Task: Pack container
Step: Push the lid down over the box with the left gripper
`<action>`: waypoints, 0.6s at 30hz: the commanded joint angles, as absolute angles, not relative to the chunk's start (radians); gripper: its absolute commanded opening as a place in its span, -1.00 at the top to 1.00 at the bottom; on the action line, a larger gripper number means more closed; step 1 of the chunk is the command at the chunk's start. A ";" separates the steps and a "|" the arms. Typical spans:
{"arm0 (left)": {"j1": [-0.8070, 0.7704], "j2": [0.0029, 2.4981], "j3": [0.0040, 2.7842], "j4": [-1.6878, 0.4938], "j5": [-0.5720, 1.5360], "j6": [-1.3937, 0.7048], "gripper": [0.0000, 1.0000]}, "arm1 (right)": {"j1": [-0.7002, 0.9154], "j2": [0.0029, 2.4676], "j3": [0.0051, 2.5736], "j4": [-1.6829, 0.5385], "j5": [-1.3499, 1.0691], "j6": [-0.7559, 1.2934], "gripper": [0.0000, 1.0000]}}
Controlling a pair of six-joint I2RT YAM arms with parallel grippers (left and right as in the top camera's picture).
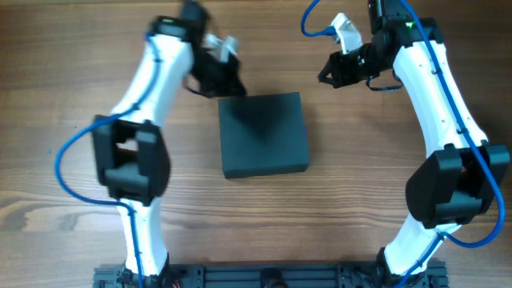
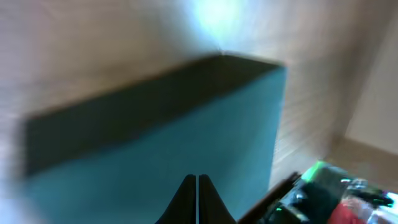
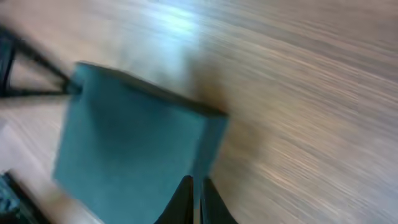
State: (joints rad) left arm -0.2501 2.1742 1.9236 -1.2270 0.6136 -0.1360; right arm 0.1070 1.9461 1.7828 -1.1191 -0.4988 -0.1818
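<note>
The container (image 1: pixel 264 134) is a dark teal-black square box, lid closed, lying flat at the middle of the wooden table. It also shows in the left wrist view (image 2: pixel 161 155) and the right wrist view (image 3: pixel 130 143), both blurred. My left gripper (image 1: pixel 226 82) hangs just beyond the box's far left corner, its fingers (image 2: pixel 196 186) pressed together and empty. My right gripper (image 1: pixel 330 74) is above the table to the far right of the box, its fingers (image 3: pixel 194 190) shut with nothing between them.
Bare wood-grain table (image 1: pixel 64 64) all round the box. Blue cables run along both arms. A black rail (image 1: pixel 264 276) lies along the near edge, where the arm bases stand.
</note>
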 commanded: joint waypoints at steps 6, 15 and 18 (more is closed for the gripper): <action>-0.638 2.140 1.913 -1.268 0.038 -0.361 0.92 | 0.019 1.918 1.801 -1.115 -0.233 -0.023 0.75; -0.649 2.140 1.658 -1.159 0.007 -0.398 0.21 | -0.070 1.919 1.798 -1.004 -0.059 -0.027 -0.99; -0.648 2.140 1.658 -1.151 0.007 -0.398 -0.85 | -0.073 1.919 1.798 -0.935 0.102 -0.026 -0.99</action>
State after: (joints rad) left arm -0.6662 2.0697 1.7267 -1.1309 0.0868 -0.3908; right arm -0.0673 1.9461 1.7828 -0.9688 -0.0776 -0.0299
